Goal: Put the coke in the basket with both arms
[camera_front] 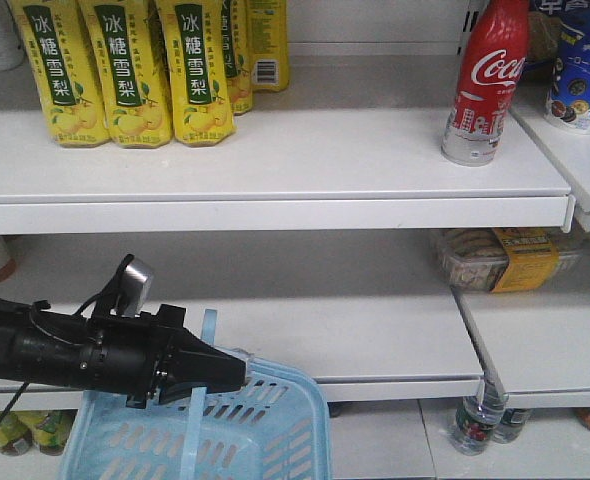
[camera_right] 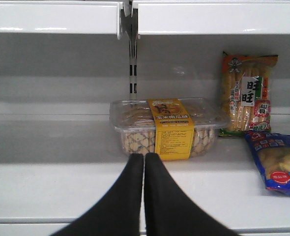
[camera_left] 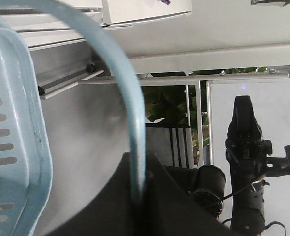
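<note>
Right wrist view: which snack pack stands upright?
The orange pack, standing against the back of the shelf; the yellow-banded clear box and blue bag lie flat.

One coke (camera_front: 486, 85), one basket (camera_front: 305, 440), one biscuit box (camera_right: 167, 129), two snack bags (camera_right: 248, 93).

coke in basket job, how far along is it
Done: the left gripper is shut on the handle of the basket. In hand: nothing on the coke yet. Left: the coke stands on the upper shelf; the right gripper, fingers shut and empty, faces a biscuit box.
</note>
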You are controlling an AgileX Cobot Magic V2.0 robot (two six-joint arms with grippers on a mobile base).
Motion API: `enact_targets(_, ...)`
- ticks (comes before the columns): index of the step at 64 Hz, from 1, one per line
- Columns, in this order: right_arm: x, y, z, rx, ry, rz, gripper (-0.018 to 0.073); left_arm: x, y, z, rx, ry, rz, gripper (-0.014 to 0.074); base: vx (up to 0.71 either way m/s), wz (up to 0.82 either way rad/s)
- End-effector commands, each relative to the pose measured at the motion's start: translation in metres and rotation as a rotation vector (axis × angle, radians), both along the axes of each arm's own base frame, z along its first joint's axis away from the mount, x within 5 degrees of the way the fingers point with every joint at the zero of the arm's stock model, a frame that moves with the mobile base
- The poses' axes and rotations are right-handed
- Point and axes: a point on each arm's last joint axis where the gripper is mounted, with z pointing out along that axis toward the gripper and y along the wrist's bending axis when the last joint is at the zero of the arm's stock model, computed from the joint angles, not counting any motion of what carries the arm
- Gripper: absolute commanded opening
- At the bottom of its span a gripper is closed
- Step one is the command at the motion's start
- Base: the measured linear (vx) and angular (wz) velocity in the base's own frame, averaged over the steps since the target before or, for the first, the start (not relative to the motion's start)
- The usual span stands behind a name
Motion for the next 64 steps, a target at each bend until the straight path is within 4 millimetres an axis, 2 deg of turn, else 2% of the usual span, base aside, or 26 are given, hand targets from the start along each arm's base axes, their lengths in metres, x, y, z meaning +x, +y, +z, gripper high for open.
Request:
enact_targets(1,-0.0006,0.0002,0.0042,-0.015,-0.084,0.003,-0.0009,-0.0017,-0.0035,0.0248,-0.112,-0.055,-0.013,-0.0006,0.02,0.0)
enact_targets(64,-0.0006,0.0002,0.0042,-0.015,-0.084,0.003,-0.0009,-0.0017,-0.0035,0.0248,-0.112,-0.055,-0.013,-0.0006,0.02,0.01)
